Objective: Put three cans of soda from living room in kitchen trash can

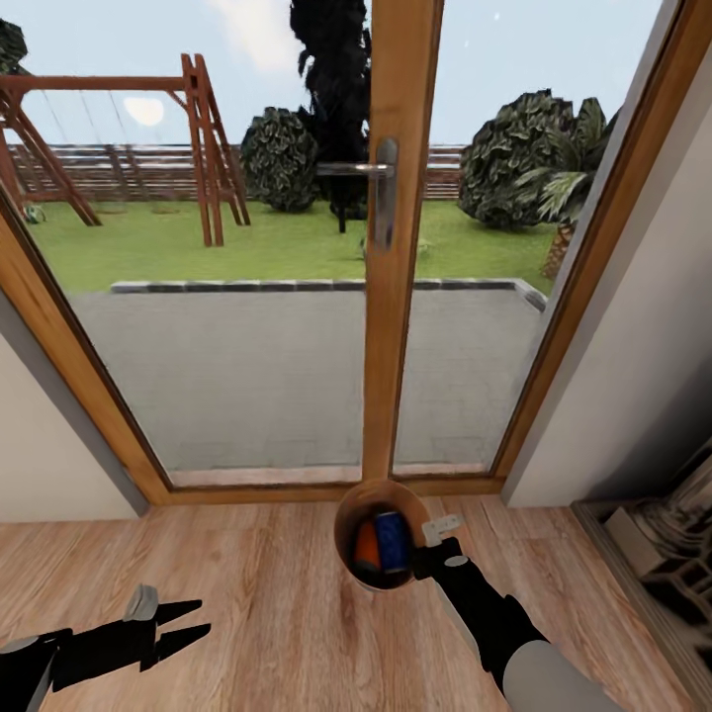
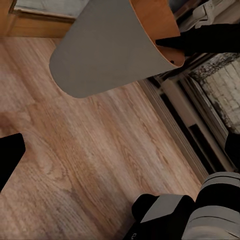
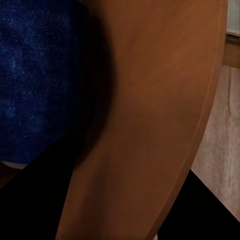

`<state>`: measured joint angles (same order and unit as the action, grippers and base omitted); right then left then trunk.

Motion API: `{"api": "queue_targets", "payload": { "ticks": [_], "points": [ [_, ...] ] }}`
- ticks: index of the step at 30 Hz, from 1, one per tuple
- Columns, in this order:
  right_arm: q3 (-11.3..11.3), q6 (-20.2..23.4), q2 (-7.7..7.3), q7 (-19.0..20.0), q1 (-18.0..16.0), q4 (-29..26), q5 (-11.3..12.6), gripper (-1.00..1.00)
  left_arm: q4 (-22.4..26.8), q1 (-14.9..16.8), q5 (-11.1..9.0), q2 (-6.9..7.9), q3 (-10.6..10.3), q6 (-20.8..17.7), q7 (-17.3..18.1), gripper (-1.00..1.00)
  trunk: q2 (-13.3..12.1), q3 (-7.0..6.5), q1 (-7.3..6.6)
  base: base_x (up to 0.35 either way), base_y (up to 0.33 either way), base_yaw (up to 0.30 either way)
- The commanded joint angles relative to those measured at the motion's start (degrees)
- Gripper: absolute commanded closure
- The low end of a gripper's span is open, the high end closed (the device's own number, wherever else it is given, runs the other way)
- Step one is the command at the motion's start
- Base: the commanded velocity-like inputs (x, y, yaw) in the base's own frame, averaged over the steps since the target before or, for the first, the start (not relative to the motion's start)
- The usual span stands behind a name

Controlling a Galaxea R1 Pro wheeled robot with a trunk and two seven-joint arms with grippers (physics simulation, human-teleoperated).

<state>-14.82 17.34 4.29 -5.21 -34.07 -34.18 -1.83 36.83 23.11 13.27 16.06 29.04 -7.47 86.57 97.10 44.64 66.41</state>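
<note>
Right gripper clamped on the bin's rim, bin held off the floor with cans inside.

The right gripper (image 1: 427, 554) has its fingers closed on the rim of the tash can (image 1: 348, 514), one inside and one outside the wall; the right wrist view shows the brown inner wall (image 3: 150, 125) between dark fingers and a dark blue can (image 3: 35, 80) beside it. In the head view the blue can (image 1: 392, 541) and an orange can (image 1: 367, 542) stand inside the bin. The left wrist view shows the bin's grey outside (image 2: 105, 50) above the wood floor (image 2: 90, 150). The left gripper (image 1: 183, 625) hangs low, fingers spread apart, holding nothing. Ahead stands a wood-framed glass door (image 1: 400, 297) with a metal handle (image 1: 381, 188).
</note>
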Motion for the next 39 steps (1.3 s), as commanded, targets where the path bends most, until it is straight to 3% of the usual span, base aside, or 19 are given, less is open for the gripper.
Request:
{"api": "queue_targets", "payload": {
  "ticks": [1, 15, 31, 39],
  "points": [
    [0.03, -0.05, 0.01, 0.21, -0.03, -0.09, 0.04, 1.0, -0.01, 0.0, 0.0, 0.0, 0.01, 0.0, 0.0, -1.0, 0.42, 0.18, 0.22, 0.0, 0.0, 0.0],
    [0.04, -0.12, 0.01, 0.21, -0.03, -0.1, 0.0, 1.0, -0.04, 0.0, -0.08, 0.02, 0.06, -0.08, 0.0, -1.0, 6.04, 2.74, 3.3, 0.0, 0.0, 0.0],
    [-0.03, -0.12, 0.1, 0.21, -0.03, -0.1, 0.05, 1.0, -0.06, 0.0, -0.17, 0.02, 0.06, -0.08, 0.03, -1.0, 12.45, 6.97, 6.81, 0.0, 0.0, 0.0],
    [-0.03, -0.13, 0.1, 0.21, -0.03, -0.09, 0.06, 1.0, -0.04, 0.0, -0.17, 0.02, 0.06, -0.07, 0.07, -1.0, 12.45, 7.7, 6.81, 0.0, 0.0, 0.0]
  ]
}}
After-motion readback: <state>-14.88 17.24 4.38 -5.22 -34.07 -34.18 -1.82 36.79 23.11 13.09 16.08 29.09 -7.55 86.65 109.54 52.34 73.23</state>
